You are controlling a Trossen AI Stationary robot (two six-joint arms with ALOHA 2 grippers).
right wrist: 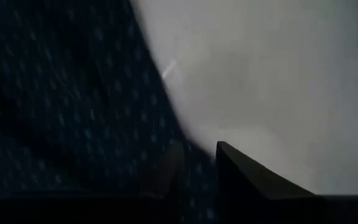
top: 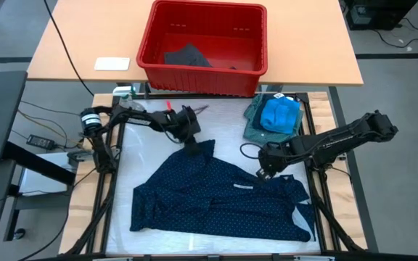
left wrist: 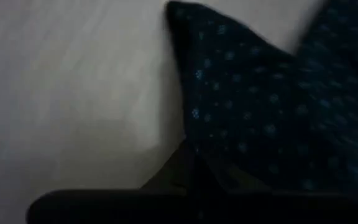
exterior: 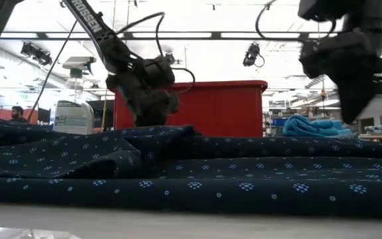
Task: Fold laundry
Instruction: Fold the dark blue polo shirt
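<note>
The navy dotted piece [top: 220,196] lies spread and rumpled on the white work surface [top: 151,156]. My left gripper [top: 191,145] is down at the piece's far left corner and is shut on its edge; it shows in the low view [exterior: 150,116] too. My right gripper [top: 264,172] hovers over the piece's far right edge. Its two fingers stand a narrow gap apart [right wrist: 201,165], and in the low view [exterior: 349,113] it hangs clear above the cloth. A bright blue small garment [top: 279,114] rests on a grey-green shirt [top: 254,125] at the far right. My left gripper is shut on the left edge of the navy dotted piece [left wrist: 194,152], a little below its pointed far corner [left wrist: 174,12]. The fingers slant down from the far left. One layer or several, I cannot tell. The cloth still lies on the surface.
A red plastic bin [top: 202,65] with a dark grey cloth [top: 187,55] inside stands on the wooden table beyond the work surface. A white card [top: 112,63] lies to its left. Bare white surface shows at the far middle and along the left side.
</note>
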